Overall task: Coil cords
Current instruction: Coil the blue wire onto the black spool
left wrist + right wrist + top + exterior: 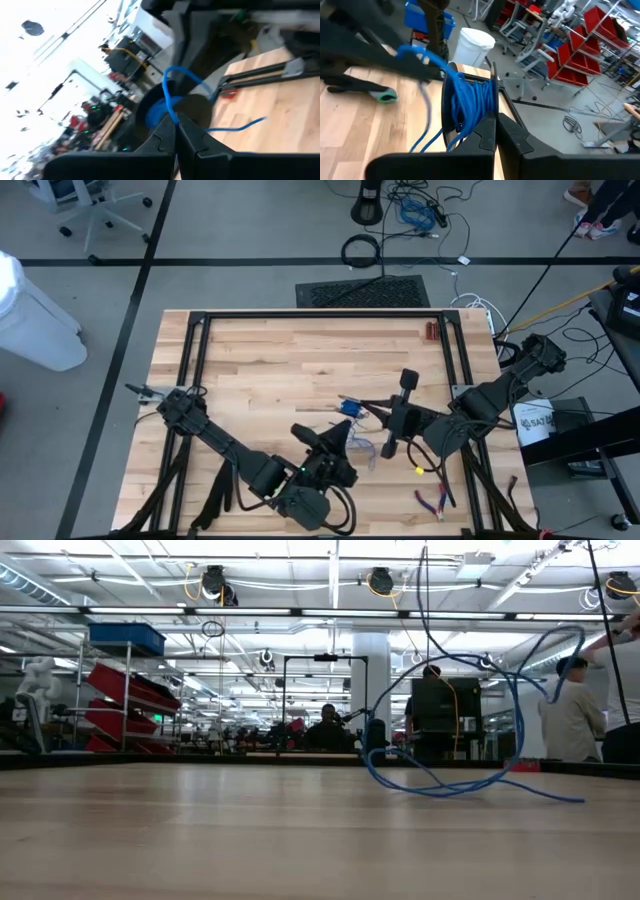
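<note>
Cord [470,107], thin, light and limp, judged prone to springing loose: spool rim pinched in the closed right gripper [495,131], free strand pinched in the closed left gripper [176,131].

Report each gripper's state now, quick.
Left gripper: shut on the blue cord.
Right gripper: shut on the rim of the blue cord's spool.

Thin blue cord [470,107] partly wound in tight coil, loose loops [470,720] raised above table, strand trailing on wood.
</note>
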